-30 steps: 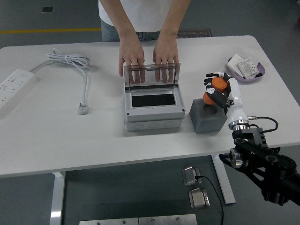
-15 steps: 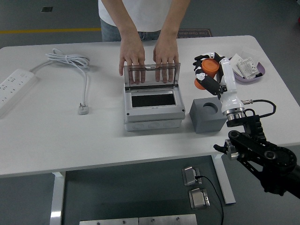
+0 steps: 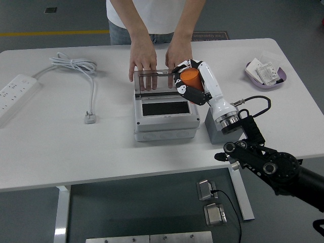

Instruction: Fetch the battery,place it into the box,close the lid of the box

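The black right arm (image 3: 273,167) reaches in from the lower right corner, past the grey block (image 3: 215,130) that stands on the white surface (image 3: 76,147) just right of the box (image 3: 164,114). The right robot hand (image 3: 191,83) has its fingers clamped round the battery (image 3: 191,78), holding it in the air over the box's upper right corner, at the raised lid (image 3: 161,80). The battery is a short orange cylinder, partly hidden by the black and white fingers; no label on it can be read. The box is grey with a dark rectangular opening and a smoky clear lid. Beyond it a person's two hands (image 3: 143,63) reach down behind the lid, holding it upright.
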Available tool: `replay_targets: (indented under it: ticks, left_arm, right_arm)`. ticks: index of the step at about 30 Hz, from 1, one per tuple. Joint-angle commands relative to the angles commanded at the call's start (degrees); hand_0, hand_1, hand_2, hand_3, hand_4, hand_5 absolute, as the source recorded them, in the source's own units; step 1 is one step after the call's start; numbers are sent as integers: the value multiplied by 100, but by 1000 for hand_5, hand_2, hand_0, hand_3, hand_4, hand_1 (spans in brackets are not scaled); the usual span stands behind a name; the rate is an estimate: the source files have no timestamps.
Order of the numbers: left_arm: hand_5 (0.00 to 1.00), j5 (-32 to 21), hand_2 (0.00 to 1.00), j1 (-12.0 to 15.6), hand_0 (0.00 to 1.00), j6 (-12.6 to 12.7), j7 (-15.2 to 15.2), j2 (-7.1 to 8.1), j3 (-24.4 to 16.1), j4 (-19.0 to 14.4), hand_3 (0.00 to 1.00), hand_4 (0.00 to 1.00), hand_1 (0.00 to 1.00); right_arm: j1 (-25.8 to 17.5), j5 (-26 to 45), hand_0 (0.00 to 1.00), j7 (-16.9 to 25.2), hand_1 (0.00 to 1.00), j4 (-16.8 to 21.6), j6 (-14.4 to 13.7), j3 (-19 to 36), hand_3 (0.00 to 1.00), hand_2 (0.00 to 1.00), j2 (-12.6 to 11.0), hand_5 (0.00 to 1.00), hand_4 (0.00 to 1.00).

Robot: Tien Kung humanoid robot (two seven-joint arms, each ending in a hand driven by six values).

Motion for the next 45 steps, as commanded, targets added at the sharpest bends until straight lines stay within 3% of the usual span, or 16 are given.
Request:
replay_targets:
  ticks: [7,17,29,39,40,45]
  left_arm:
    - [230,105,606,-23,581,-4,48,32,-93,-13,610,664,635]
    - [229,147,607,-50,581,-11,74,66,-132,-20,609,661,637]
    - [232,199,606,-76,581,-6,90,80,-178,-22,607,655,638]
    - [231,192,606,-83,581,-5,87,80,-171,-21,607,654,638]
    - [231,192,606,-84,581,-4,87,80,-170,-21,607,652,638]
    - [231,186,606,-90,581,-3,85,79,-162,-21,607,652,638]
  right_arm:
    - [676,-978,2,-764,115,-759,70,-803,209,306,229,2,2]
    - [1321,-1733,2,-1274,122,-1359,159,-1697,210,308,579,2,2]
    - [1466,-1616,29,-1255,134,-1526,2,-2022,222,324,697,2,2]
    - [1455,-1464,43,-1173,144,-1608,115,-2082,240,335,685,2,2]
    - [1453,-1445,87,-1162,171,-1619,128,-2082,336,382,684,2,112]
    - [1446,-1397,87,-1100,171,-1666,165,-2085,336,382,680,2,112]
